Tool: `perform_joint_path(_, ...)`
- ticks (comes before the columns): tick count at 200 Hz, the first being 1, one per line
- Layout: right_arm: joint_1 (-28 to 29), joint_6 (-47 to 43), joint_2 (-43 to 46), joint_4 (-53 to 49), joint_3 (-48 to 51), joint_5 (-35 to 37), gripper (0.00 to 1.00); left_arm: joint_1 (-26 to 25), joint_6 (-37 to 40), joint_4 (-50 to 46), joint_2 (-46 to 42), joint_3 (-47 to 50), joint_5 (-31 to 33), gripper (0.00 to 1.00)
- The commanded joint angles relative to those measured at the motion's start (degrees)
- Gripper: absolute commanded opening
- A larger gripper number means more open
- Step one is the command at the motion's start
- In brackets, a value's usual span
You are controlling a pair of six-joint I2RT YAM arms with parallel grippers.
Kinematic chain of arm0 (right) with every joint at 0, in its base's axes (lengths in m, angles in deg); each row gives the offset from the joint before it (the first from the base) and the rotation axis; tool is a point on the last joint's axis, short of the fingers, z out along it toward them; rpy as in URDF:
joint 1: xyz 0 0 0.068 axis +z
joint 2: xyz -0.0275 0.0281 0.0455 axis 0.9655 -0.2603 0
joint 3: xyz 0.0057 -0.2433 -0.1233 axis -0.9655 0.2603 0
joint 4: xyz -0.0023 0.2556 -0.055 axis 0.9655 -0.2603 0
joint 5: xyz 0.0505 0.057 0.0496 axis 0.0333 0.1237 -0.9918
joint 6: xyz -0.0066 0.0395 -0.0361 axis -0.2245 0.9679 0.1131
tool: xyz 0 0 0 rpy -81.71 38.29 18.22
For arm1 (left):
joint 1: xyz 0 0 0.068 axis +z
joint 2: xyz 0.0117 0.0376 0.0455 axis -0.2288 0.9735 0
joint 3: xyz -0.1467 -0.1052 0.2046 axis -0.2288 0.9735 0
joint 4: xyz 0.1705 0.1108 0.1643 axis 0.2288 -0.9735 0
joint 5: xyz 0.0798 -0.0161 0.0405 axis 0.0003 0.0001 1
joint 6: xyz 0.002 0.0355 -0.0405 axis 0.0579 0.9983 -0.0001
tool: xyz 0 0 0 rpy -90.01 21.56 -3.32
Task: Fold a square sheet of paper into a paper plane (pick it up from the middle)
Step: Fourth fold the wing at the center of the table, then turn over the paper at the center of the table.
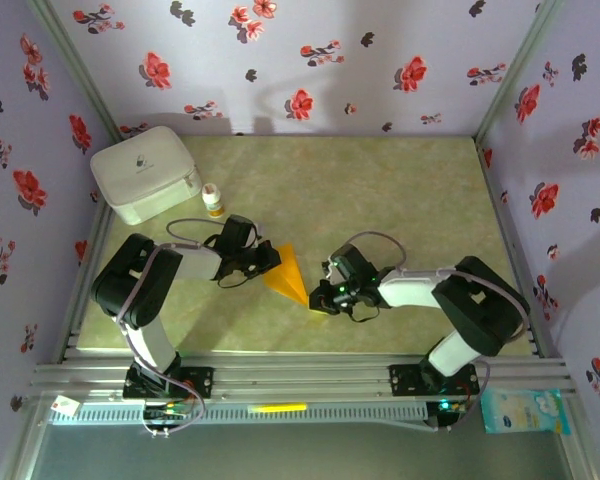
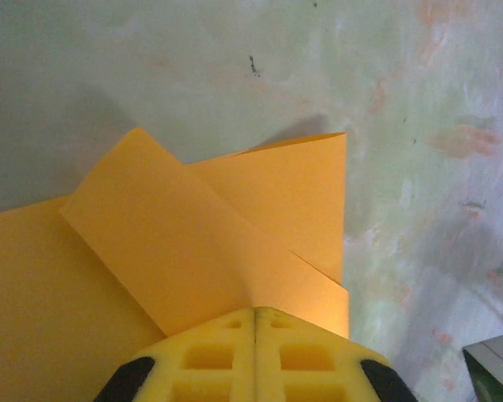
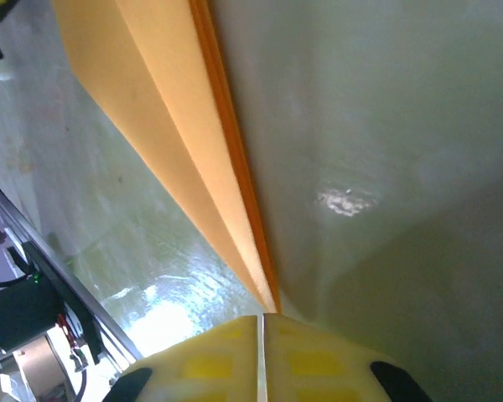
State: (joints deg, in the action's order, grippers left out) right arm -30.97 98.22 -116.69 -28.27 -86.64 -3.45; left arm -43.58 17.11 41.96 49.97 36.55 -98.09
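Square sheet of paper [image 1: 288, 270], seen from above, is already a layered orange wedge on or just above the worktop [image 1: 400, 190], spanning between the left gripper [image 1: 267, 260] and right gripper [image 1: 318, 298]; the wings and final creases look undone. Left wrist: the left gripper [image 2: 255, 311] is clamped on the wide end, with a diagonal flap folded across ahead of it. Right wrist: the right gripper [image 3: 262, 316] pinches the pointed tip, its fingers together.

table [image 1: 380, 180]: pale green, mottled | far-left corner: white box [image 1: 145, 172] | just beside it: white bottle [image 1: 213, 200], orange lower part
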Motion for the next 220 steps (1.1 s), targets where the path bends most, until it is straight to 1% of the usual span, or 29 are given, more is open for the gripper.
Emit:
perform_joint_path(1,0.5,3.1,2.3,-5.2,-2.1,3.3,0.18,1.0,-1.6,-4.0,1.1,2.6,3.8,0.01)
perform_joint_path(6,0.5,3.9,2.5,-5.0,-2.3,3.3,0.21,1.1,-1.9,-3.8,1.1,2.8,3.8,0.01)
perform_joint_path(15,0.5,5.3,3.1,-4.5,-2.4,3.5,0.22,1.1,-2.4,-3.6,1.1,2.9,3.8,0.01)
perform_joint_path(31,0.5,8.1,4.3,-4.8,-1.6,6.6,0.29,1.1,-3.0,-3.6,1.0,3.1,3.9,0.01)
perform_joint_path(49,0.5,9.2,4.0,-4.6,-1.7,6.2,0.32,1.2,-3.6,-3.1,1.0,3.4,3.9,0.01)
perform_joint_path(70,0.6,9.7,2.3,-3.9,-2.2,4.3,0.32,1.1,-4.0,-3.1,1.0,3.5,3.9,0.01)
perform_joint_path(83,0.7,10.6,2.0,-2.3,-1.6,4.4,0.32,1.2,-4.1,-3.1,1.0,3.6,3.9,0.01)
perform_joint_path(129,0.7,10.8,-0.1,-2.3,-1.8,4.3,0.31,1.2,-4.4,-2.6,1.4,4.2,4.0,0.01)
perform_joint_path(150,0.7,11.3,-0.8,-0.7,-1.3,4.2,0.31,1.2,-4.3,-2.7,1.3,4.4,4.1,0.01)
perform_joint_path(181,0.7,12.8,-0.8,4.3,-0.7,3.6,0.29,1.2,-4.3,-2.6,1.3,4.5,4.2,0.01)
perform_joint_path(220,0.6,12.9,-1.2,5.8,-1.6,3.9,0.29,1.1,-4.4,-2.5,1.3,4.2,4.2,0.01)
